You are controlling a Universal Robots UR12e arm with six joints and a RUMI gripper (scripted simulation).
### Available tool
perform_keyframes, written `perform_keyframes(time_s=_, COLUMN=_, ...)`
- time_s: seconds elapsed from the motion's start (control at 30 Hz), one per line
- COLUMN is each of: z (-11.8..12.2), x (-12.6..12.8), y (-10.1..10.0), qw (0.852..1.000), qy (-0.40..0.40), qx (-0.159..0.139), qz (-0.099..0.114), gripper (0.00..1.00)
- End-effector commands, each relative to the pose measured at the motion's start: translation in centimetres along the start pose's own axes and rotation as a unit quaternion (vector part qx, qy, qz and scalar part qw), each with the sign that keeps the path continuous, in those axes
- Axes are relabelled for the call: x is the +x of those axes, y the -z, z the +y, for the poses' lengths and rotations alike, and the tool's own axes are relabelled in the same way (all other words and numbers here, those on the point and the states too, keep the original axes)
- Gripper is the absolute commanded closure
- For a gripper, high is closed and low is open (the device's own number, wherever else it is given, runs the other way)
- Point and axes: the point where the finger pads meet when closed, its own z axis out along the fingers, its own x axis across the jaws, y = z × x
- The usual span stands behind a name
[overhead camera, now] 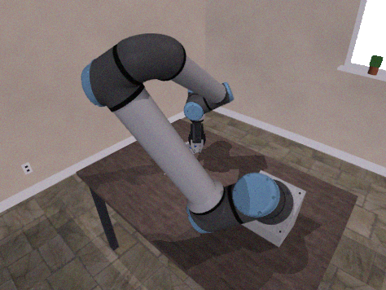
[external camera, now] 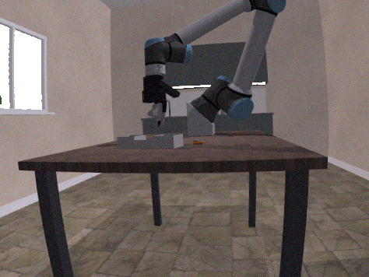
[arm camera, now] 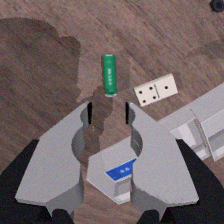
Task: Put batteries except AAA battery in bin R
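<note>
My gripper (arm camera: 108, 103) (overhead camera: 195, 148) (external camera: 159, 118) is open and empty, its fingers a small gap apart, hanging above the table (overhead camera: 134, 195) (external camera: 241, 156). A green cylindrical battery (arm camera: 109, 75) lies flat on the wood just ahead of the fingertips in the wrist view. A grey bin (arm camera: 102, 164) lies below and behind the fingers, and a blue 9 V battery (arm camera: 121, 171) lies inside it. In the exterior view the bins (external camera: 149, 141) are low grey boxes on the table, and a small orange battery-like thing (external camera: 198, 143) lies to their right.
A white domino (arm camera: 156, 90) lies to the right of the green battery. A second grey bin (arm camera: 200, 125) sits at the right of the wrist view. A small dark object (arm camera: 218, 4) shows at the top right corner. The arm's base plate (overhead camera: 285, 220) stands on the table.
</note>
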Motion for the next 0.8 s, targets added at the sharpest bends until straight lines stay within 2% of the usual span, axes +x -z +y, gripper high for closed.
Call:
perform_keyframes(time_s=0.0, z=0.14, x=0.01, y=0.07, qw=1.0, qy=0.023, qx=0.001, qz=0.002, gripper=0.83)
perform_keyframes(time_s=0.77, z=0.34, x=0.04, y=0.07, qw=1.0, qy=0.023, qx=0.001, qz=0.002, gripper=0.83)
